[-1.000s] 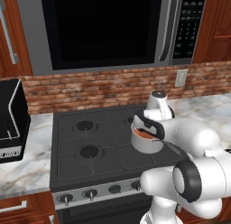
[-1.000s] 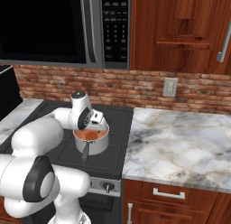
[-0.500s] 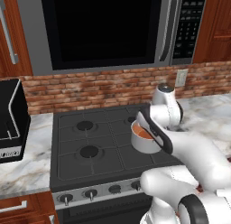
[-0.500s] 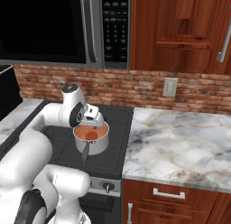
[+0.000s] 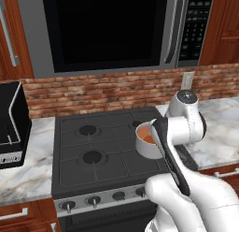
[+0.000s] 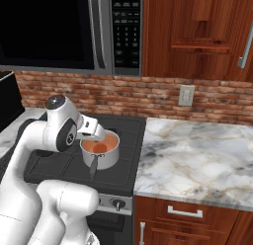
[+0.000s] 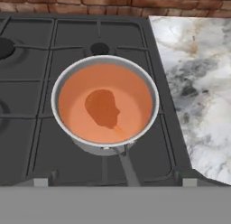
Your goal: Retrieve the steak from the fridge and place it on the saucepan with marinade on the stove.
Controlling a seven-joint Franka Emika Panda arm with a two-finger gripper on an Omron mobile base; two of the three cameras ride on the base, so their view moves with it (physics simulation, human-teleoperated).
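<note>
The steak (image 7: 103, 108) lies in the orange-pink marinade (image 7: 135, 105) inside the steel saucepan (image 7: 58, 90), dark red-brown and partly sunk. The saucepan (image 6: 106, 161) stands on the front right burner of the stove (image 5: 93, 142), its handle pointing to the stove's front edge. My gripper (image 7: 115, 182) hangs above and a little in front of the pan, open, its tips far apart with nothing between them. From the right, the hand (image 6: 92, 129) sits above the pan's rim, with the steak (image 6: 100, 148) showing below it. The fridge is out of view.
A black microwave (image 5: 107, 30) hangs over the stove. Marble counter (image 6: 197, 155) runs right of the cooktop, with a wall outlet (image 6: 186, 95) above it. A black appliance (image 5: 9, 128) stands on the left counter. Knobs (image 5: 93, 200) line the stove's front strip.
The arm has swung its elbow around and the hand has drawn up and back from the saucepan. The steak stays in the marinade; the jaws stay wide.
</note>
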